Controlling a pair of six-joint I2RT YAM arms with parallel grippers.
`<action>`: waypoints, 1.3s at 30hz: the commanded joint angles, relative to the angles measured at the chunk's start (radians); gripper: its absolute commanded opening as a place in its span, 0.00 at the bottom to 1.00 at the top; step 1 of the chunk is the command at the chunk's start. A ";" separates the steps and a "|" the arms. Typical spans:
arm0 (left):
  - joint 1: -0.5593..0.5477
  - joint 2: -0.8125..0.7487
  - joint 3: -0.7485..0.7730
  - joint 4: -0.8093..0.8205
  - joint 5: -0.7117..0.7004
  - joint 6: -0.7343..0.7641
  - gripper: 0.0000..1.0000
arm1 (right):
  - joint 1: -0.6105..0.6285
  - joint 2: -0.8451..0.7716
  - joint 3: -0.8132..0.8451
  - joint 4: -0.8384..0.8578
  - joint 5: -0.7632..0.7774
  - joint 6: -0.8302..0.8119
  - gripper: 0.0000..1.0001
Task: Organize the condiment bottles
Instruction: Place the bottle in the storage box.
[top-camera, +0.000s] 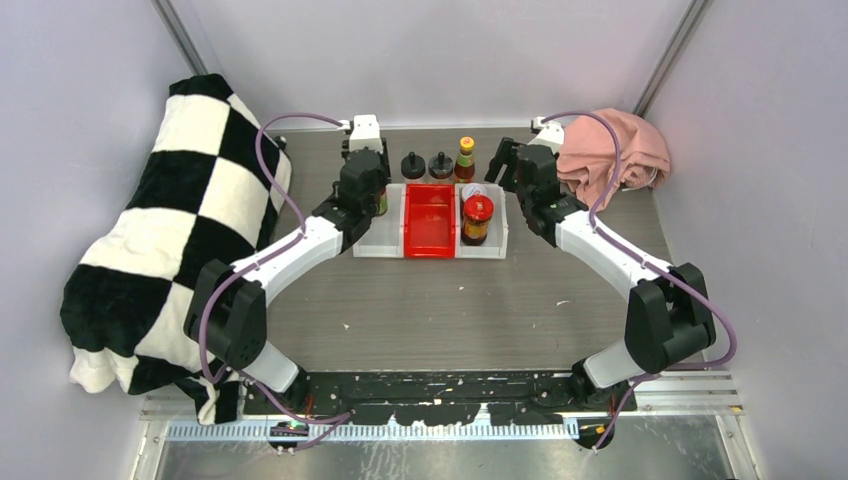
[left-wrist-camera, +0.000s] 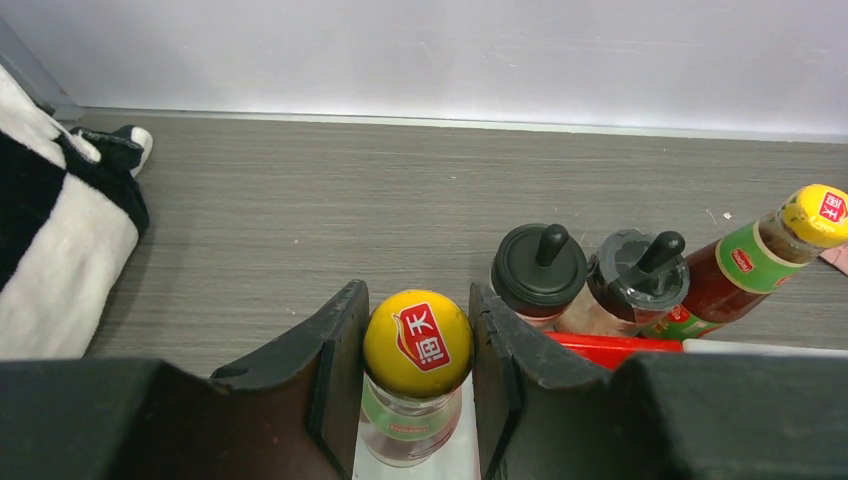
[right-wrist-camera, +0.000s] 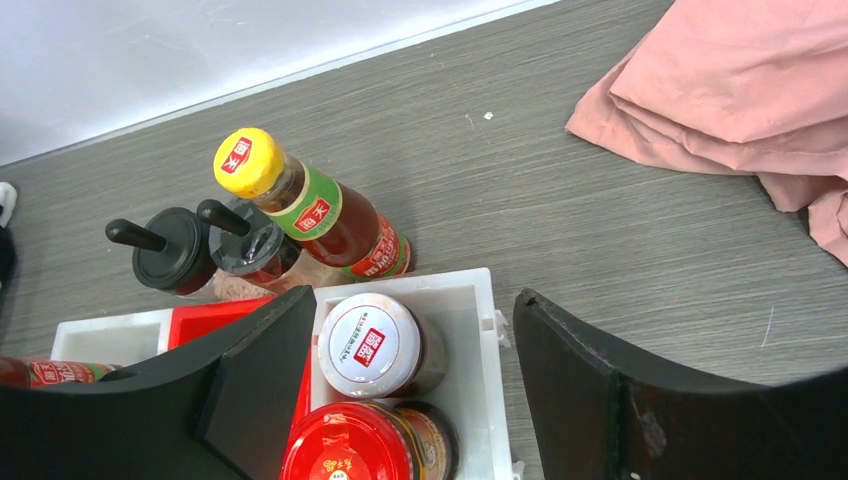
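Left wrist: L tool (left-wrist-camera: 418, 310) clenched on slim glass bottle (left-wrist-camera: 408, 435) w/ round yellow cap (left-wrist-camera: 420, 350); R tool (right-wrist-camera: 415, 305) released, jaws wide

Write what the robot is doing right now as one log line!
left gripper: shut on yellow-capped bottle in left white bin | right gripper: open near red-lidded jar | loose: two shakers

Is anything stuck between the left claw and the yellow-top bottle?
No, nothing visible. The left claw squeezes the yellow-top bottle by its cap from both sides. The black-lidded shakers stand off to the right, out of the grip.
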 joint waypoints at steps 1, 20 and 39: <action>0.002 -0.011 0.013 0.227 -0.031 -0.001 0.00 | -0.004 0.007 0.048 0.038 0.006 -0.006 0.78; 0.060 0.058 -0.090 0.406 0.020 -0.012 0.00 | -0.002 0.057 0.074 0.046 0.001 -0.018 0.78; 0.078 0.106 -0.151 0.507 0.037 -0.034 0.00 | 0.002 0.131 0.197 0.021 -0.138 -0.060 0.85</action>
